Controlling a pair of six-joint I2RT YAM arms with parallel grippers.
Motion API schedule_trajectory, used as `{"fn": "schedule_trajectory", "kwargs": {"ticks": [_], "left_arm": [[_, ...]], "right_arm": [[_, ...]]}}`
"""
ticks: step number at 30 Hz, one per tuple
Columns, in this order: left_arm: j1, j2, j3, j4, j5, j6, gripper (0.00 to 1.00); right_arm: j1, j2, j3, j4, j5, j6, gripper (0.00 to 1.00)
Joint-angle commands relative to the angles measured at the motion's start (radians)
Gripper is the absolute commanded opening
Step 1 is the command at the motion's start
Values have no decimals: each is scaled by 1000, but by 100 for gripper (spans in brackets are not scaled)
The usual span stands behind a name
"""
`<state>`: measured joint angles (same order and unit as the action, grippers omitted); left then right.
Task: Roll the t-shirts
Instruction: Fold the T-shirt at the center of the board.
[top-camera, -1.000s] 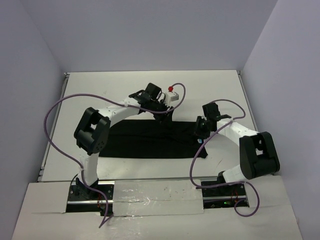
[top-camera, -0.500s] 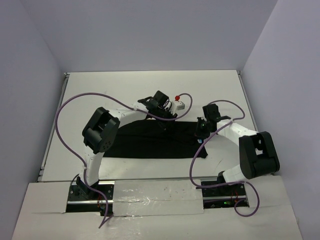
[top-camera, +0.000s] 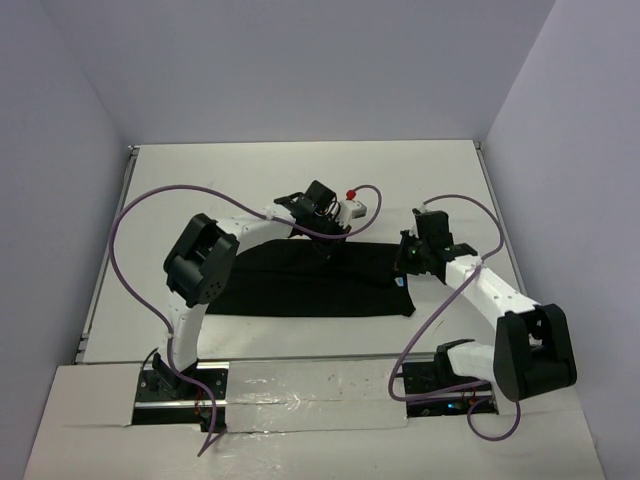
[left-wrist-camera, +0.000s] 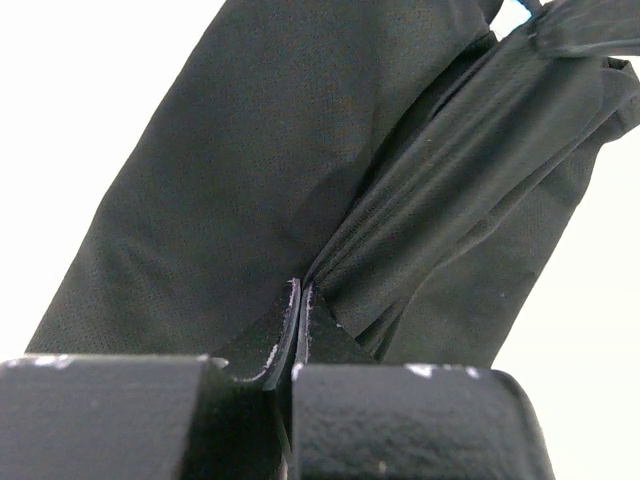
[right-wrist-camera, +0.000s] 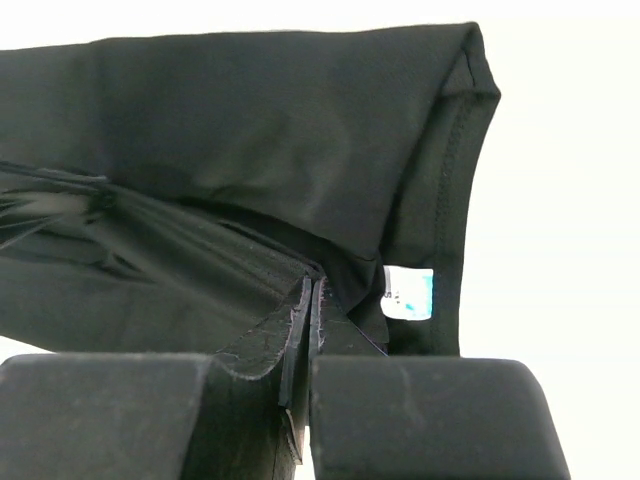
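So the white table (top-camera: 250, 180) has the black t-shirt (top-camera: 290, 285) laid across the middle as one long folded band, running left to right, not rolled at all yet. The left gripper (top-camera: 326, 247) is down on the far edge, around the middle of the band. Its fingers are clamped right together with a pinch of fabric between the tips, and the wrist view shows folds fanning out from that pinch. The right gripper (top-camera: 408, 262) is at the right-hand end, fingers squeezed tight on a fold just beside the little light-blue tag (right-wrist-camera: 408, 293). What worries me is that both grabs look like thin nips at the very fingertips. If either one only has the top layer, the layers will peel apart when the arms start to move and the neat band opens up. The two grips also aren't placed evenly along the shirt, so an uneven pull would probably give a crooked roll, or the cloth just slips out. Compared with a second ago, both sets of fingers have gone from partly open to closed. The left gripper has dropped from hovering behind the shirt onto its edge, and the right arm (top-camera: 530, 350) has swung its elbow out toward the near right.
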<state>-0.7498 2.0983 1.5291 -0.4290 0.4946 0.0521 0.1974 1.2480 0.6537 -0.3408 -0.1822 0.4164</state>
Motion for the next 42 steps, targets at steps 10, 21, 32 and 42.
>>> {"fn": "schedule_trajectory", "kwargs": {"ticks": [10,21,32,42], "left_arm": [[9,-57,11,40,-44,-34,0],[-2,-64,5,-93,93,98,18],[-3,-101,5,-160,136,212,36],[-16,-123,-50,-270,239,393,38]], "right_arm": [[-12,-16,12,74,37,-85,0],[-7,-76,-42,-58,-146,-80,10],[7,-87,-28,-191,-214,-53,20],[60,-45,15,-285,-283,-73,25]]}}
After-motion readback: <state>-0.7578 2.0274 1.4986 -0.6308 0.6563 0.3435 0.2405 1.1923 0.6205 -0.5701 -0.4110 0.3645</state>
